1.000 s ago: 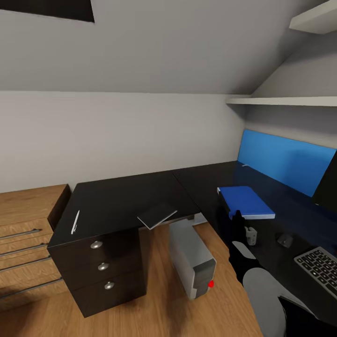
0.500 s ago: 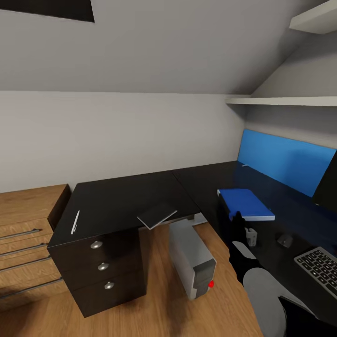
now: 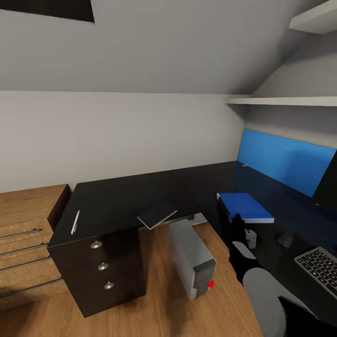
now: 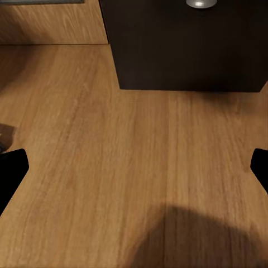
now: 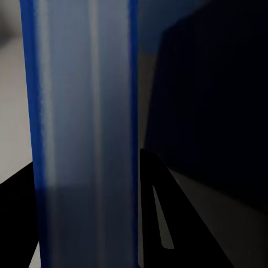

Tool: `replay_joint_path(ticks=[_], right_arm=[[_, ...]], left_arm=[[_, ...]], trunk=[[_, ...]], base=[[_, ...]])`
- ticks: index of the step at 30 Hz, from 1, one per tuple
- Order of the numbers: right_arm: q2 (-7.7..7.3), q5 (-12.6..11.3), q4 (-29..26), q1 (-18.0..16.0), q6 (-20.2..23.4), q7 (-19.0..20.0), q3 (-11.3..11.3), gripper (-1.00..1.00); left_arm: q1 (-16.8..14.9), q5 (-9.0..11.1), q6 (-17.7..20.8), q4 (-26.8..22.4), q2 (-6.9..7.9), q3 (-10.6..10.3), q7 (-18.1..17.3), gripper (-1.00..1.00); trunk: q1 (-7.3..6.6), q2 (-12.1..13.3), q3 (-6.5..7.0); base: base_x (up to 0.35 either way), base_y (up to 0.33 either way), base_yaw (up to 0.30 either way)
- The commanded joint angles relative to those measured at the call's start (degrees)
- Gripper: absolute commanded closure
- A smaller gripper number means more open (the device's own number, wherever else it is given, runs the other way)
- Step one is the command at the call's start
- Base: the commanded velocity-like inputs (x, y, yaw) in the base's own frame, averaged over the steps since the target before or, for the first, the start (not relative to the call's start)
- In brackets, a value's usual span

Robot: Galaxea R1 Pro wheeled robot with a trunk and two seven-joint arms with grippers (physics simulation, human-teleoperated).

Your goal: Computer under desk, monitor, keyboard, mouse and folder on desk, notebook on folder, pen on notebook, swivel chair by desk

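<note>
On the desk's [image 3: 117, 199] right wing, flat, between blue back panel [image 3: 285, 161] and near edge, short of mouse [image 3: 284, 240] and keyboard [image 3: 323, 267]: folder [image 3: 245, 206]; its near edge between right gripper's fingers, going by the right wrist view, with a gap beside the right finger. Hanging over bare floor [image 4: 84, 139] by the drawers [image 4: 190, 44]: left gripper [image 4: 134, 167], fingers wide apart, holding nothing. Likely light and fairly stiff, with slick covers; best pinched near the spine and slid, not lifted by a corner, lest it sag or fan open. Next up, probably: notebook [image 3: 157, 215], thin, overhanging the left wing's edge, easy to pinch there. Further left, pen [image 3: 75, 222]; underneath, computer [image 3: 193, 260].
</note>
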Motion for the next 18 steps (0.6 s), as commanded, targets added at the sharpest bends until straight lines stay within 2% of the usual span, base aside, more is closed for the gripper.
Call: replay_joint_path(ticks=[1, 5, 7, 10, 18], right_arm=[[0.01, -0.60, 0.05, -0.05, -0.02, 0.43, -0.07, 1.00], [-0.05, -0.58, 0.06, -0.05, -0.02, -0.15, 0.00, 1.00], [-0.10, -0.50, 0.02, -0.05, -0.02, -1.64, 0.01, 1.00], [-0.14, -0.43, -0.06, -0.05, -0.02, -3.15, 0.02, 1.00], [-0.15, -0.37, -0.10, -0.05, -0.02, -3.63, 0.02, 1.00]], left_arm=[[-0.03, 0.34, -0.13, 0.01, 0.01, -0.40, 0.13, -1.00], [-0.03, 0.34, -0.11, 0.04, 0.11, -0.47, 0.03, -1.00], [-0.03, 0.34, -0.10, 0.05, 0.16, -0.48, -0.01, -1.00], [-0.03, 0.40, -0.03, 0.06, 0.28, -0.53, -0.03, -1.00], [-0.03, 0.43, 0.00, 0.06, 0.37, -0.58, -0.03, -1.00]], trunk=[[-0.01, -0.03, -0.06], [-0.01, -0.03, -0.06], [-0.01, -0.03, -0.06], [-0.01, -0.03, -0.06], [-0.01, -0.03, -0.06]], base=[[0.000, 0.000, 0.000], [0.000, 0.000, 0.000], [0.017, 0.000, 0.000], [0.180, 0.000, 0.000], [0.066, 0.000, 0.000]])
